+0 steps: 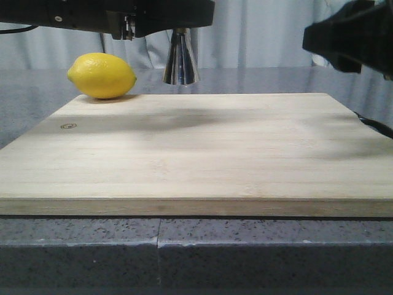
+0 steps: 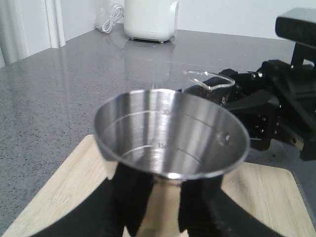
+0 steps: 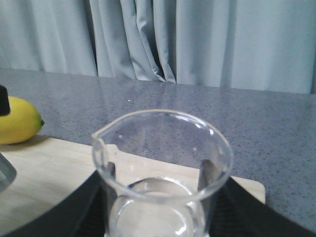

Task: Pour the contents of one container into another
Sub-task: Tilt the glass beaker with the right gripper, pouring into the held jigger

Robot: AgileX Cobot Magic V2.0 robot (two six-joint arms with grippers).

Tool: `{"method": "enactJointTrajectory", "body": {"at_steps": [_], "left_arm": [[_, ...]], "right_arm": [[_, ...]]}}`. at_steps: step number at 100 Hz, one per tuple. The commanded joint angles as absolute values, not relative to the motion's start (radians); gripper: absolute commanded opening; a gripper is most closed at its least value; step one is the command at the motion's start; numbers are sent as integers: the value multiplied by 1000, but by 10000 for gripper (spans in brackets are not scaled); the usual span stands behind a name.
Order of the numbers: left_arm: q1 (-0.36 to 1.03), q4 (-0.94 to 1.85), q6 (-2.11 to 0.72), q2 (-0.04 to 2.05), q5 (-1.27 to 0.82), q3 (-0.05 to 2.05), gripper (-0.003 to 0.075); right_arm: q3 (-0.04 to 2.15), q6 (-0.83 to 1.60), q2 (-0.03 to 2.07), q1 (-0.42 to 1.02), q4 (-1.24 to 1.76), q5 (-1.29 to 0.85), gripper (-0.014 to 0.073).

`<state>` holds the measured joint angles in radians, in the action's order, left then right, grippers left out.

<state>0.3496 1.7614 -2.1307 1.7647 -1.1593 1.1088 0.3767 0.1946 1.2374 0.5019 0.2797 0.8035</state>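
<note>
The steel jigger (image 2: 170,133) is upright, with my left gripper (image 2: 165,197) shut on its narrow waist; its upper cup faces the camera. In the front view its lower cone (image 1: 180,61) hangs above the far edge of the cutting board (image 1: 196,153). The clear glass beaker (image 3: 163,168), spout to one side, stands upright with my right gripper (image 3: 158,202) shut on it. In the left wrist view the beaker's rim (image 2: 207,81) shows just beyond the jigger, apart from it. The beaker is mostly hidden behind the right gripper in the front view.
A yellow lemon (image 1: 101,75) lies at the board's far left corner. The board rests on a grey speckled counter (image 1: 196,246). A white appliance (image 2: 150,19) and a cable stand at the counter's far end. Curtains hang behind.
</note>
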Motion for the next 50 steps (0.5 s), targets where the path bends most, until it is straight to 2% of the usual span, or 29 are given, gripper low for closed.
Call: {"method": "enactJointTrajectory", "body": {"at_steps": [1, 32, 50], "left_arm": [[358, 1850, -2121, 1713, -1257, 1139, 220], [358, 1850, -2121, 1713, -1257, 1139, 220], [358, 1850, -2121, 1713, -1257, 1139, 220]], "right_arm": [[472, 239, 1168, 504, 270, 727, 288], [835, 348, 1133, 504, 246, 152, 288], [987, 356, 1135, 504, 164, -39, 288]]}}
